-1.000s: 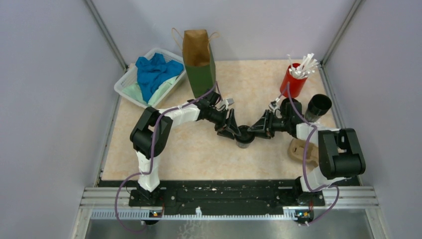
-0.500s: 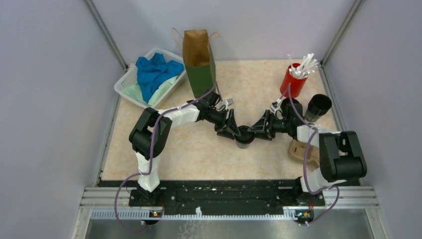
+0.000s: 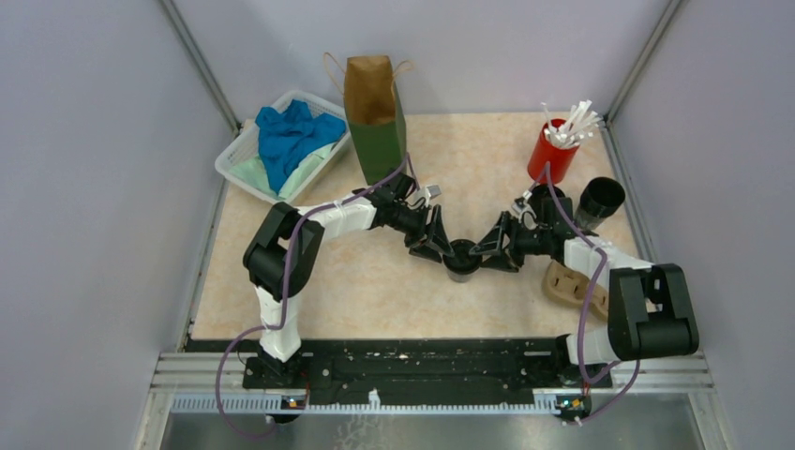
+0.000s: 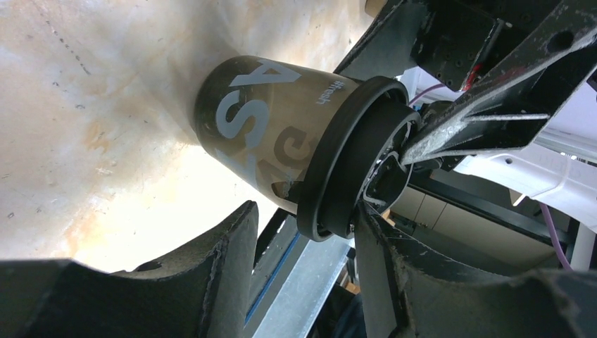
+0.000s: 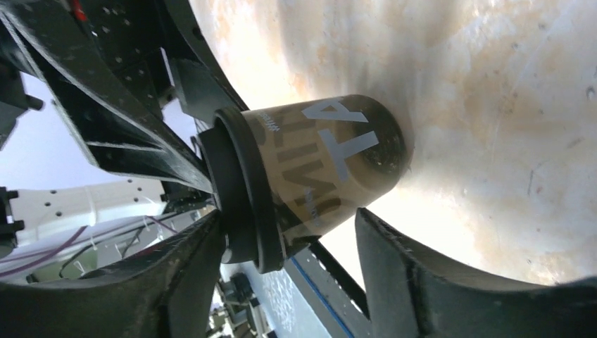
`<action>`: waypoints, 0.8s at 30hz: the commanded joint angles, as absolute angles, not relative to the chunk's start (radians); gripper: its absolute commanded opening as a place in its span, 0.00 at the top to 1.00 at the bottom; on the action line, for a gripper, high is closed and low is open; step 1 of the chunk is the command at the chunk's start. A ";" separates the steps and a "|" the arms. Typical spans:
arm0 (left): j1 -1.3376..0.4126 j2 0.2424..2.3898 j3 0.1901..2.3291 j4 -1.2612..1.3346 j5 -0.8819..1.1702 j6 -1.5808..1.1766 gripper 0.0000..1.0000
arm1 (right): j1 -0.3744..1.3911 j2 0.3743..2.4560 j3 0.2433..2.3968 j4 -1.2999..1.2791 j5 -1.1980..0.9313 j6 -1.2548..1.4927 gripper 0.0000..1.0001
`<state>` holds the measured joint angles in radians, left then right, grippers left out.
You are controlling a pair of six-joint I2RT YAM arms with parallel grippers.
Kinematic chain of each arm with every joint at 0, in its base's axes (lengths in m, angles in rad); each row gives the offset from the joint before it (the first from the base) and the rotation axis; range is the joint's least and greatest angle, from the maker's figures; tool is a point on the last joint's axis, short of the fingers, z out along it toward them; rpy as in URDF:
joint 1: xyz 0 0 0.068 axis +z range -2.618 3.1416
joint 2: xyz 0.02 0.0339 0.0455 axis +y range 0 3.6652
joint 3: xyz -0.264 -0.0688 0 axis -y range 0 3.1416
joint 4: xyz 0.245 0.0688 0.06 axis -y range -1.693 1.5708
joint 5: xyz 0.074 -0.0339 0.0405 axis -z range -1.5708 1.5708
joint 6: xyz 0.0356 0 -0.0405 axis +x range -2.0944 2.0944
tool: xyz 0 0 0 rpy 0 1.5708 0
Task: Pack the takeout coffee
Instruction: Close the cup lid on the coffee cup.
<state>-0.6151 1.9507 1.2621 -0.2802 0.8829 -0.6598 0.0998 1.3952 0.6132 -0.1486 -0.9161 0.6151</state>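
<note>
One takeout coffee (image 3: 459,257), a small black cup with a black lid, stands at the middle of the table between both grippers. The left gripper (image 3: 442,249) reaches it from the left and the right gripper (image 3: 483,253) from the right. In the left wrist view the cup (image 4: 281,134) has its lid against one finger, and the other finger stands a small gap off; the left gripper (image 4: 303,211) is open. In the right wrist view the cup (image 5: 324,155) also sits between spread fingers of the open right gripper (image 5: 288,218). A second black cup (image 3: 600,200) stands at the far right.
A tall brown and green paper bag (image 3: 375,117) stands open at the back. A white basket (image 3: 234,159) of blue and green cloths sits back left. A red cup of white sticks (image 3: 553,155) is back right. A tan pulp carrier (image 3: 567,284) lies by the right arm.
The right gripper's jaws have spread apart off the cup, and the right arm's elbow has swung toward the near right. The left arm has stayed still.
</note>
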 commanded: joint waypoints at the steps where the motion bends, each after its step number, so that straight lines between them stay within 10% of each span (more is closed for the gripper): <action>1: -0.623 2.046 1.206 -0.410 0.573 -0.576 0.43 | 0.117 1.376 0.600 -0.194 -0.912 0.608 0.30; 24: -0.646 2.064 1.247 -0.427 0.572 -0.582 0.44 | 0.141 1.440 0.712 -0.339 -1.065 0.636 0.31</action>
<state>-0.6292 1.9614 1.2930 -0.3012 0.8635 -0.6594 0.1184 1.4117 0.6899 -0.3717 -1.0142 0.6044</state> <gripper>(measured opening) 0.575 0.722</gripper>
